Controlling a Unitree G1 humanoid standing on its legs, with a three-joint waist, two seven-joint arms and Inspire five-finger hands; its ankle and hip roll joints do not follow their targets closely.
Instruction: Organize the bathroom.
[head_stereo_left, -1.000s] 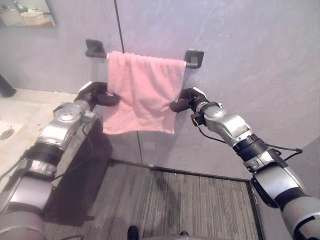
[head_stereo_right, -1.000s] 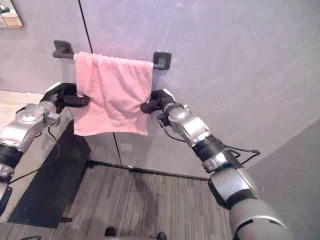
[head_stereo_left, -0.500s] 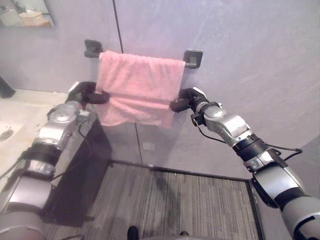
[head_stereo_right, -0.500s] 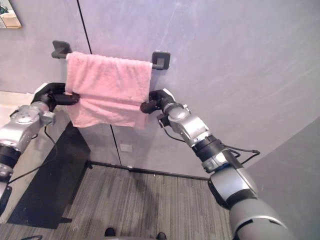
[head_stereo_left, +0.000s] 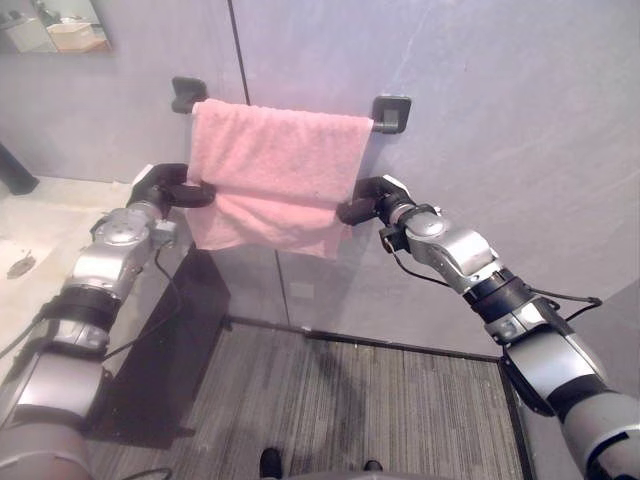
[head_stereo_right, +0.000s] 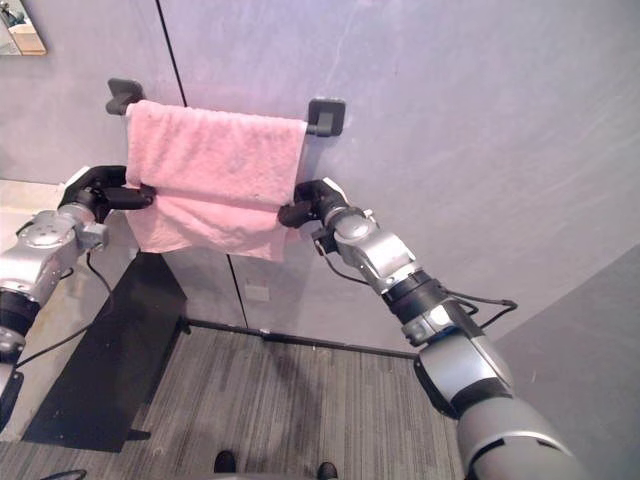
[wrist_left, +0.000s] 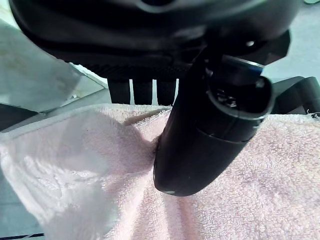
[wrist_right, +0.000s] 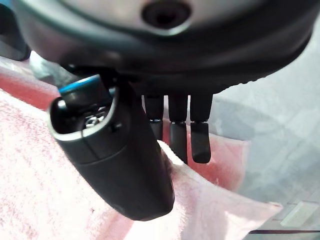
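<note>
I can read no text, label, number or sign anywhere before me. The pink towel (head_stereo_left: 280, 170) pinched in my left hand (head_stereo_left: 165, 188) and my right hand (head_stereo_left: 368, 200) bears no tag or lettering that I can make out. The grey wall (head_stereo_left: 500, 120) behind its rail (head_stereo_left: 390, 113) carries no sign either.

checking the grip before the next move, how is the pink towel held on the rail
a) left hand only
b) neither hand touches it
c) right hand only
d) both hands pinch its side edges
d: the left hand and right hand each pinch a side edge of the pink towel draped over the rail.
</note>
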